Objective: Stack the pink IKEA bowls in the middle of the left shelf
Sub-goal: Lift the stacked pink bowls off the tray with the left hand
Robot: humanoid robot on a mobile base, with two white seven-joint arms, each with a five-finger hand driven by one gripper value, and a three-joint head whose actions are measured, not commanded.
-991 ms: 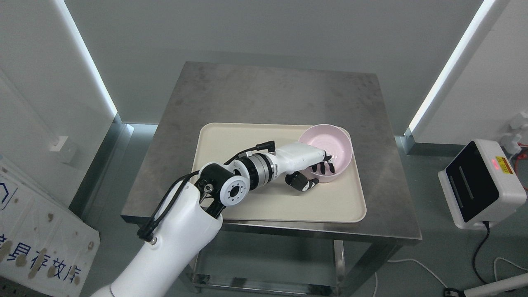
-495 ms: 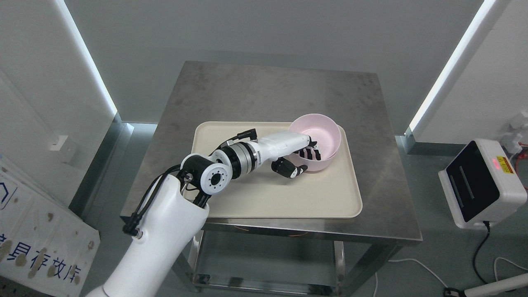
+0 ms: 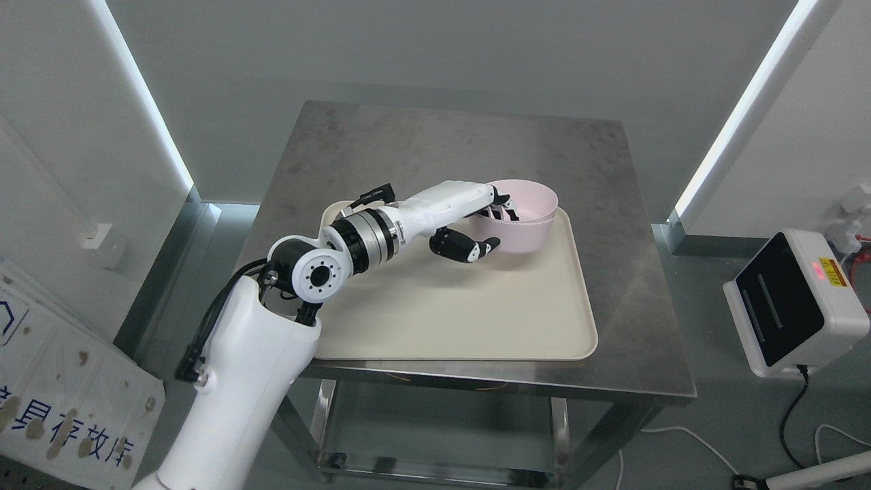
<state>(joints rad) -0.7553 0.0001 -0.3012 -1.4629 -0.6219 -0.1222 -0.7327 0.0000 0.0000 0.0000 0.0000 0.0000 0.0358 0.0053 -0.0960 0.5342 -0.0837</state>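
Note:
A pink bowl (image 3: pixel 531 221) is held above the far right part of the cream tray (image 3: pixel 476 320). My left hand (image 3: pixel 488 224) grips its near rim, with fingers inside the bowl and the thumb (image 3: pixel 469 248) outside under the wall. The bowl tilts a little, its opening facing up and away from me. The left arm comes in from the lower left across the tray. No shelf shows in this view.
The tray lies on a grey metal table (image 3: pixel 442 156) with a lower frame below. A white device with a dark screen (image 3: pixel 793 303) stands at the right. A white board with print (image 3: pixel 61 401) leans at the lower left. White wall panels flank the table.
My left hand has lifted the pink bowl off the tray and moved it up and a little to the left. The arm has risen and drawn back leftward.

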